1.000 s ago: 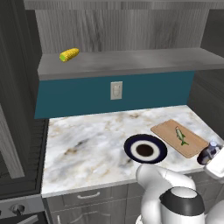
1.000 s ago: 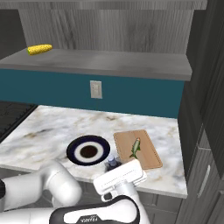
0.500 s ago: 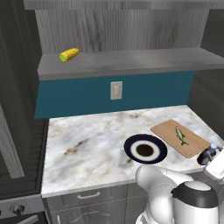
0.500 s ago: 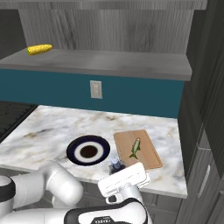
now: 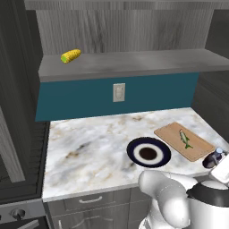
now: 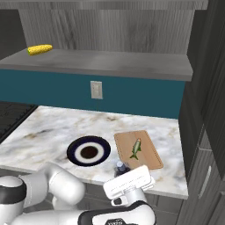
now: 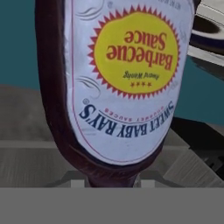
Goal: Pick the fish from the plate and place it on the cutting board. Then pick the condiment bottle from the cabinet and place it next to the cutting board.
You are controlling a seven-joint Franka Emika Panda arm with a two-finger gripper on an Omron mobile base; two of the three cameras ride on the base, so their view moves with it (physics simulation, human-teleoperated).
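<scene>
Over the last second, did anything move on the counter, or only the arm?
Hardly anything changed. The gripper is shut on the condiment bottle beside the cutting board, and the arm's bulk shifted slightly at the counter's front edge. The fish, plate and corn cob stayed put.

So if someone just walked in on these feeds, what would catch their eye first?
Probably the barbecue sauce bottle, looming upside down right in front of the hand camera, its yellow label plain to read. Next, the fish lying on the cutting board at the counter's right end, beside the empty plate. Then the lone yellow corn cob on the grey shelf.
</scene>
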